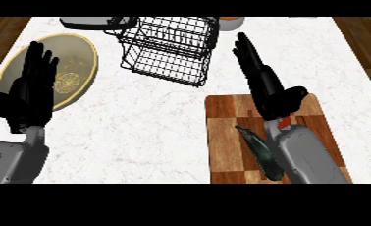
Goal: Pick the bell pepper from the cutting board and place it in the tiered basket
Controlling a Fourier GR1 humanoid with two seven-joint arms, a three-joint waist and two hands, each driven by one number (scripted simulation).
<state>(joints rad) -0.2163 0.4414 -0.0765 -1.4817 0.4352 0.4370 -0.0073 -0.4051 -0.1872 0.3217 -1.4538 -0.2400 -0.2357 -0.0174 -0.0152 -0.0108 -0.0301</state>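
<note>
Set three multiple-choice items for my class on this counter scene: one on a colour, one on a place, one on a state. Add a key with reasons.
1. The basket is
A white
B black
C red

2. The green vegetable lies
A in the basket
B under the basket
C on the board

3. The right hand has its fingers
A straight
B curled round the vegetable
C curled round the basket's rim

Key:
1 B, since its wires show black against the pale counter.
2 C, since it rests on the wood, beside the right forearm.
3 A, since the fingers stretch out flat above the board's far edge.
</note>
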